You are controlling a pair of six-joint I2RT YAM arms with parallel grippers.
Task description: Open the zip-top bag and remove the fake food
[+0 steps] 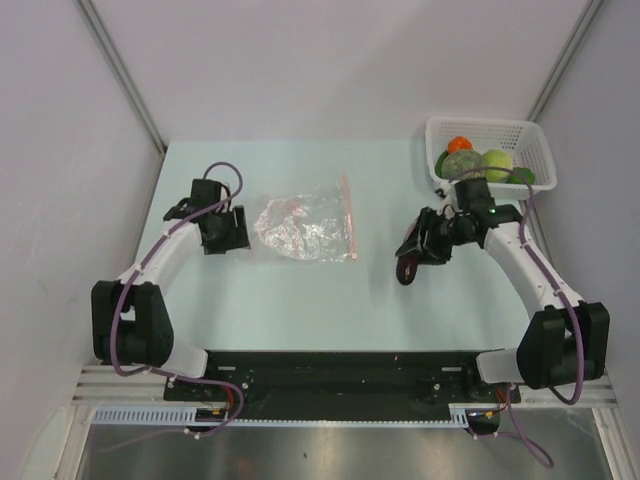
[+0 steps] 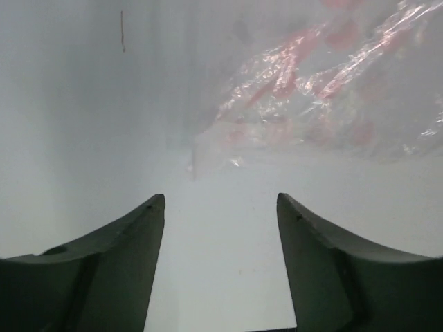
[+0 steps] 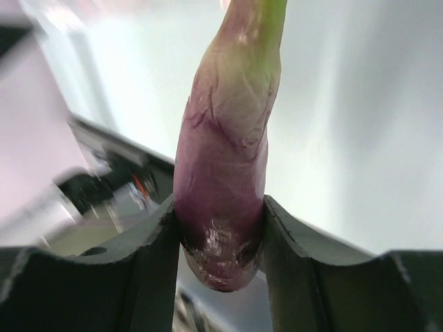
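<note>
The clear crinkly zip-top bag (image 1: 300, 228) lies flat on the table, its pink-red zip strip (image 1: 348, 218) along its right edge; in the left wrist view the bag (image 2: 325, 97) fills the upper right. My left gripper (image 1: 232, 230) stands open just off the bag's left edge, nothing between its fingers (image 2: 131, 235). My right gripper (image 1: 415, 255) is shut on the purple eggplant (image 3: 225, 173), which sticks out beyond the fingertips (image 1: 405, 270) to the right of the bag. Other fake food, an orange-red ball (image 1: 459, 144), a pale green round piece (image 1: 497, 162) and darker green pieces (image 1: 461, 163), sits in the white basket.
The white mesh basket (image 1: 530, 135) stands at the back right corner, close behind my right arm's wrist. White walls close in the table on both sides and at the back. The arm bases sit on a black rail (image 1: 330, 370) along the near edge.
</note>
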